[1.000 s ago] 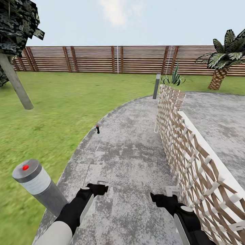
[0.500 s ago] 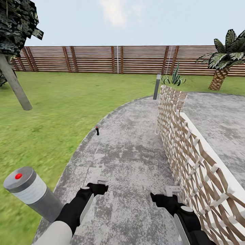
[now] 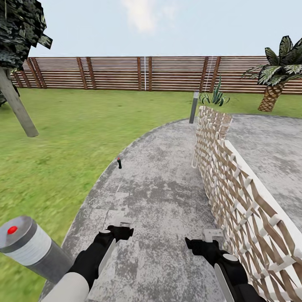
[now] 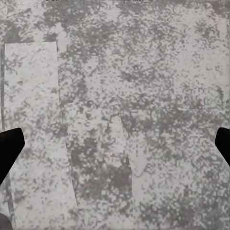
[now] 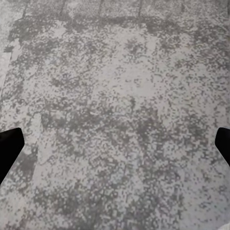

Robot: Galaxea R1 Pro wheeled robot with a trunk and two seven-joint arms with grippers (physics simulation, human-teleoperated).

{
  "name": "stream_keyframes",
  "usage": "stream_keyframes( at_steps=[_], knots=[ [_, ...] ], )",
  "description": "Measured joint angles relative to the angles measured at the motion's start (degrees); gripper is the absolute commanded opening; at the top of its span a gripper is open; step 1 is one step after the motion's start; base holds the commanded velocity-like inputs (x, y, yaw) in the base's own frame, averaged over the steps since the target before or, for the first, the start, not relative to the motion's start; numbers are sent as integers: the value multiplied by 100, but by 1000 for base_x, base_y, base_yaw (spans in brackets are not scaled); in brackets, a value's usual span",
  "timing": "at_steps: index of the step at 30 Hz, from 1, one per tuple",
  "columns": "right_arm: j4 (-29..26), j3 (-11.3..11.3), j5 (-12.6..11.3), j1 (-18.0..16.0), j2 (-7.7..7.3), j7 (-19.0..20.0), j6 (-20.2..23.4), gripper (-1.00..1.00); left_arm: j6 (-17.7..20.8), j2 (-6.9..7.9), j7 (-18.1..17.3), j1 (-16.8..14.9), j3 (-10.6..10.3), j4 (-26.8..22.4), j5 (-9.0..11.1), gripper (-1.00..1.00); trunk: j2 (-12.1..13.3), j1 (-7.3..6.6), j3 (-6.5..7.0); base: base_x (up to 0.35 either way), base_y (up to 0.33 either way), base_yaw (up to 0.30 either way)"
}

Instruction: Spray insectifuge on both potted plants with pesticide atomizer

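Upright, slim atomizer (image 3: 119,163), paving (image 3: 163,188) edge

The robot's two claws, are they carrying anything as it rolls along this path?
No: in the head view the left gripper and the right gripper hang over bare grey paving with nothing between their fingers.

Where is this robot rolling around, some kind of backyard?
Most likely a fenced garden: a green lawn, a curved grey paved path, a brown slatted fence and a palm.
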Motion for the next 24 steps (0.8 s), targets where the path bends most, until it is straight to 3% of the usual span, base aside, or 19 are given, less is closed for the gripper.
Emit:
stream_keyframes(
  at_steps=[17, 24],
  knots=[
    [0, 0, -2, 0, 0, 0, 3, 100, 0, 2, 4, 6, 0, -26, 0, 100, 0, -2, 0, 169, 0, 0],
    [0, 0, -9, 0, 0, -1, 0, 100, 0, 0, 3, 8, 0, -27, 0, 100, 0, 1, 0, 34, 0, 0]
  ],
)
